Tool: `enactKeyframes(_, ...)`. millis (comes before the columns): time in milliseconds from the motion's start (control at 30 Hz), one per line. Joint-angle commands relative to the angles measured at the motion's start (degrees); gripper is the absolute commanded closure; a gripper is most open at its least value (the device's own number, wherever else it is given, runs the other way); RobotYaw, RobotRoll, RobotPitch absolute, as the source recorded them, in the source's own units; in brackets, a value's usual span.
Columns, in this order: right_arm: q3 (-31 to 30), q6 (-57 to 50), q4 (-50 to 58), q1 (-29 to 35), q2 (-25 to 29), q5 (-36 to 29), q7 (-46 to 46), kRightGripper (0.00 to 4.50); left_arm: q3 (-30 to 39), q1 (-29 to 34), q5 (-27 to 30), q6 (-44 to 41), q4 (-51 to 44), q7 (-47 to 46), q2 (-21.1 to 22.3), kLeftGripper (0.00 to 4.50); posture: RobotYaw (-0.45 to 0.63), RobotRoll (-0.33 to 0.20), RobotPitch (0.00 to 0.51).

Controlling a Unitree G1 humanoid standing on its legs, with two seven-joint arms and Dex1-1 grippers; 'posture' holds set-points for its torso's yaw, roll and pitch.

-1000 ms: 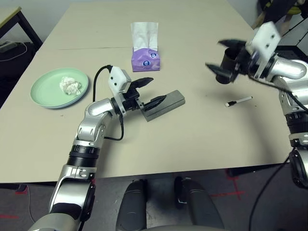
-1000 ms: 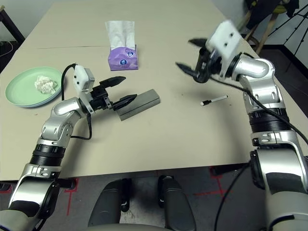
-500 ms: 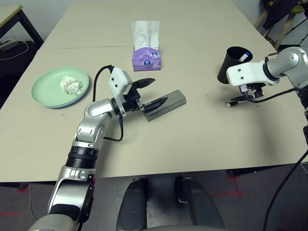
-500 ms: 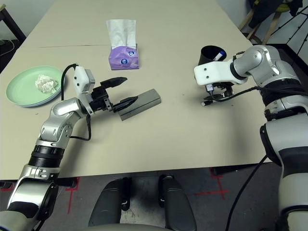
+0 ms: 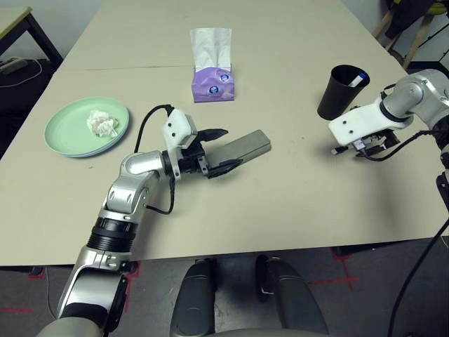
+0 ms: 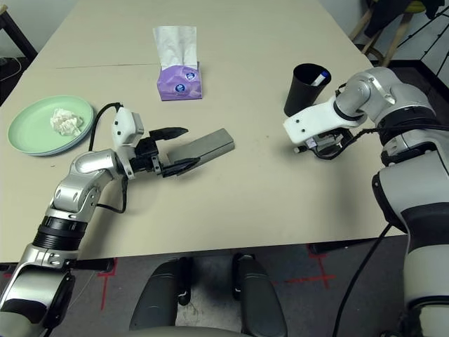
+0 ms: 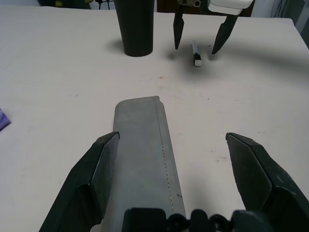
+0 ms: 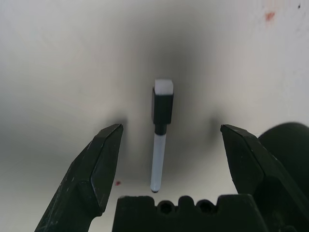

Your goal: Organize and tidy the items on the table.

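Left gripper [image 5: 219, 149] — wide open, empty, level — flanks the near end of the glasses case [image 5: 242, 149], whose long axis runs away from it. Right gripper [image 8: 169, 159] — wide open, empty — hangs directly over the pen [image 8: 161, 133] beside the black cup [image 5: 339, 91]; pen axis lies crosswise between the fingers.

head stereo overhead, wrist cameras close

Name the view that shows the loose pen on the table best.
The right wrist view: the pen lies whole on the table, centred between the right hand's open fingers. The left wrist view shows it small and far off. In the eye views the right hand covers most of it.
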State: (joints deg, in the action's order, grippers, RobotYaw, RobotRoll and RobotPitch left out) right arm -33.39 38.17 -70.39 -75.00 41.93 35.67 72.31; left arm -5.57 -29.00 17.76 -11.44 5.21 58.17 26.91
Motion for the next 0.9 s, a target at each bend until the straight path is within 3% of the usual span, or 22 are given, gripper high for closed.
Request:
enactKeyframes(33,-0.3,0.7,-1.0,0.1,-0.1,0.7,0.0,0.04,-0.2,0.5,0.2,-0.2,-1.4,0.2,0.0,0.0,0.16,0.0,0.205)
enactKeyframes(200,-0.7,0.8,-1.5,0.3,-0.5,1.4,0.2,0.04,0.2,0.4,0.7,-0.2,-1.9,-0.3,-0.4,0.0,0.17,0.0,0.205)
enactKeyframes(267,-0.8,1.0,-1.8,0.3,-0.7,1.6,0.0,0.42,0.5,0.4,0.9,-0.1,-2.1,-0.7,-0.5,0.0,0.18,0.0,0.205)
enactKeyframes(333,-0.8,1.1,-2.1,0.4,-1.0,1.6,-0.3,1.0,1.2,0.4,1.6,-0.1,-2.5,-1.3,-1.1,0.0,0.18,0.0,0.204)
enactKeyframes(600,-0.2,1.6,-2.8,0.6,-1.9,1.4,-0.3,4.02,2.3,0.4,2.7,-0.4,-3.1,-1.7,-1.8,0.0,0.19,0.0,0.198)
enactKeyframes(900,2.2,1.3,-2.3,-0.5,-0.9,-1.5,4.3,4.14,2.0,-0.5,2.7,0.0,-1.6,-0.8,-1.6,0.0,0.16,0.0,0.188)
